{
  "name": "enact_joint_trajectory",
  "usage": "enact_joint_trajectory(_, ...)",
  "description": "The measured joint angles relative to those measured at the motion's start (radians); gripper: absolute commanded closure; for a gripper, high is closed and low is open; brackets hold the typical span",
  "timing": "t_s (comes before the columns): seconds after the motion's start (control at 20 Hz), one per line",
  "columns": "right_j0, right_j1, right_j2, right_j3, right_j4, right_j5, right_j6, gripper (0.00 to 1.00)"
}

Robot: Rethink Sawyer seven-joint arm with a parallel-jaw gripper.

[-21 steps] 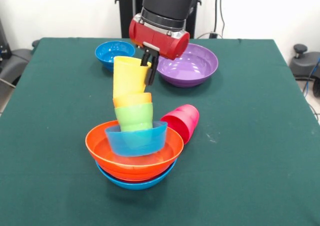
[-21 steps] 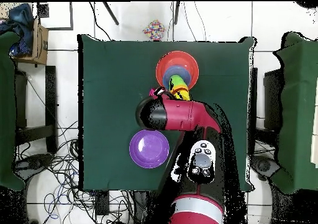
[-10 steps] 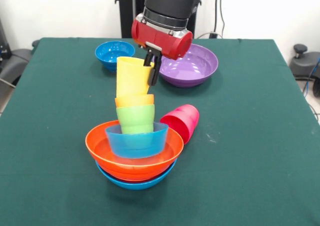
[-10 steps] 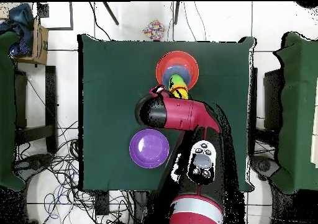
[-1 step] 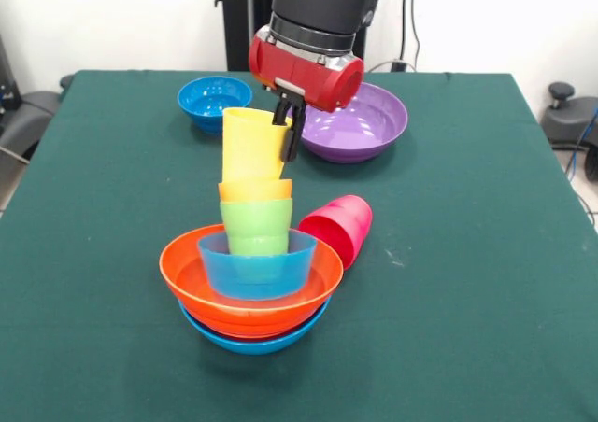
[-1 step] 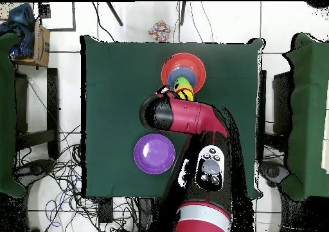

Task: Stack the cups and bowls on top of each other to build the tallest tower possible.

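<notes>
The tower point(image 5: 252, 282) stands near the table's front: a light-blue bowl at the base, orange bowls point(image 5: 182, 268) on it, then a small light-blue bowl point(image 5: 254, 268). A green cup point(image 5: 255, 221), an orange cup point(image 5: 254, 190) and a yellow cup point(image 5: 250, 144) rise nearly upright above them. My gripper point(image 5: 288, 142) is shut on the yellow cup's right rim, one dark finger running down its outside. A pink cup point(image 5: 338, 228) lies on its side right of the tower. In the overhead view the arm point(image 6: 189, 117) reaches to the tower point(image 6: 183, 72) and covers the gripper.
A large purple bowl point(image 5: 360, 121) point(image 6: 154, 153) and a smaller dark-blue bowl point(image 5: 214, 98) sit at the far side of the green table point(image 5: 486, 254). The table's edges are near on the left and right.
The gripper has shifted a little to the right with the yellow cup's rim. The leaning cups have straightened and sunk slightly into the small light-blue bowl.
</notes>
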Motion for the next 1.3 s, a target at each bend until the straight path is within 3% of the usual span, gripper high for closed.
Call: enact_joint_trajectory(1.3,0.033,0.037,-0.029,-0.107,0.066,0.000,0.000,1.00)
